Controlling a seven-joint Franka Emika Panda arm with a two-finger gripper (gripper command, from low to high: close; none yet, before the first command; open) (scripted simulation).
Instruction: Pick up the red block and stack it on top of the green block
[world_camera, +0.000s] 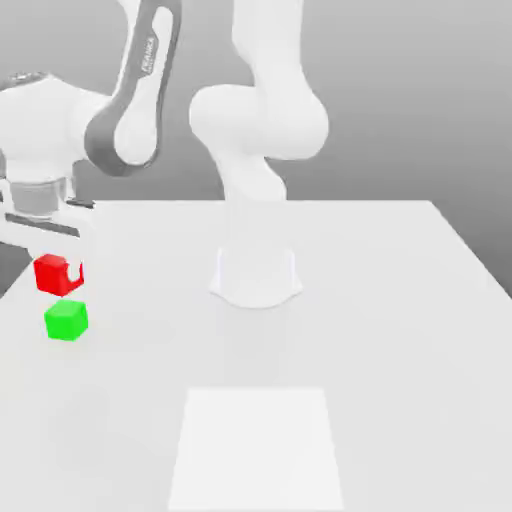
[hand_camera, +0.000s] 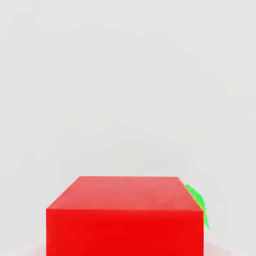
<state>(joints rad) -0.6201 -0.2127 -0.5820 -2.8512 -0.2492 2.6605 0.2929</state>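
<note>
The red block (world_camera: 52, 274) hangs above the table at the exterior view's left, with my gripper (world_camera: 60, 272) shut on it. A white finger (world_camera: 75, 273) covers part of its side. Just below it, apart by a small gap, the green block (world_camera: 66, 320) rests on the white table (world_camera: 380, 300). In the hand view the red block (hand_camera: 125, 215) is large and close. A sliver of the green block (hand_camera: 196, 200) peeks out past its edge, so the two are nearly in line.
The arm's white base (world_camera: 256, 275) stands at the table's middle. A paler square patch (world_camera: 257, 448) lies flat on the table near its front edge. The table's left edge (world_camera: 12, 290) runs close to both blocks.
</note>
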